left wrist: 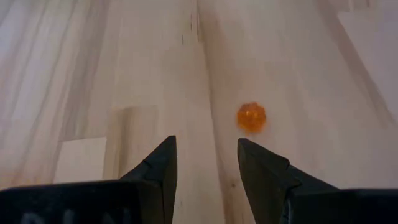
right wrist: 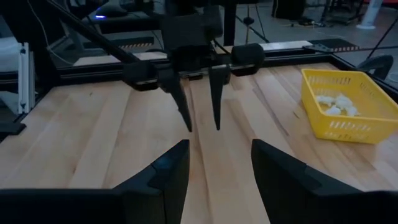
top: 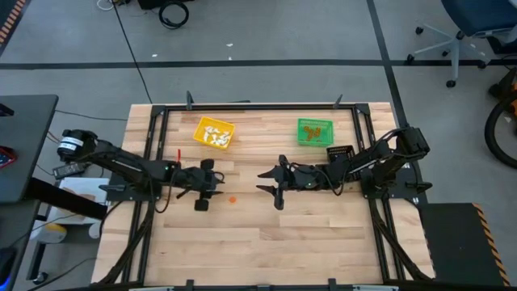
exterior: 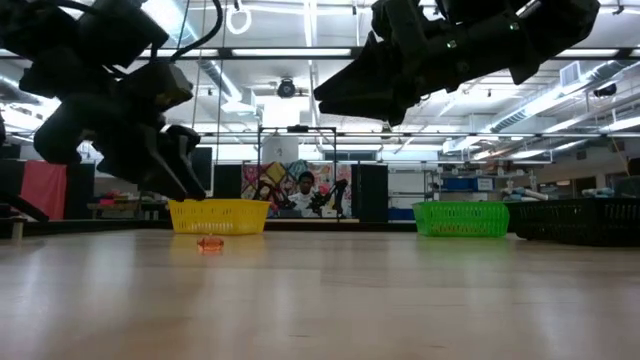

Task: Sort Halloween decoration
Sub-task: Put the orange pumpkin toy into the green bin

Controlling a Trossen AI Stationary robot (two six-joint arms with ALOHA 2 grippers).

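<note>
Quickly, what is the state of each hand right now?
Left hand: open, holding nothing, above the table.
Right hand: open, holding nothing.

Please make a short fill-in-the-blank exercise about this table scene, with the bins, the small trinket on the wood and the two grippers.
1. The yellow bin holds small ____ pieces.
2. The single trinket lying on the bare table is ____ in colour.
3. That trinket lies just ahead of the ____ gripper, whose fingers are apart.
4. The right gripper holds ____ between its fingers.

Missing words: white; orange; left; nothing
</note>
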